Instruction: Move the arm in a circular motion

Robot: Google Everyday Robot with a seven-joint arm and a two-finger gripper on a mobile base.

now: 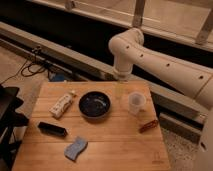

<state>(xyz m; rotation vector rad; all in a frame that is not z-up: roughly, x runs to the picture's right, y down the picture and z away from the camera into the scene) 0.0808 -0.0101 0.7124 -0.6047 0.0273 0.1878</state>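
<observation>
Hand [119,90] of the arm [165,65] hangs — between dark bowl [94,104] and clear cup [135,102].

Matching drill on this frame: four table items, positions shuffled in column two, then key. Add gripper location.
1 bowl
2 cup
3 sponge
4 black box

A right of bowl
B in front of white bottle
C table centre
D nearest front edge

Pairs: 1-C; 2-A; 3-D; 4-B

The gripper hangs below the arm wrist, over the far edge, between bowl and cup.
</observation>
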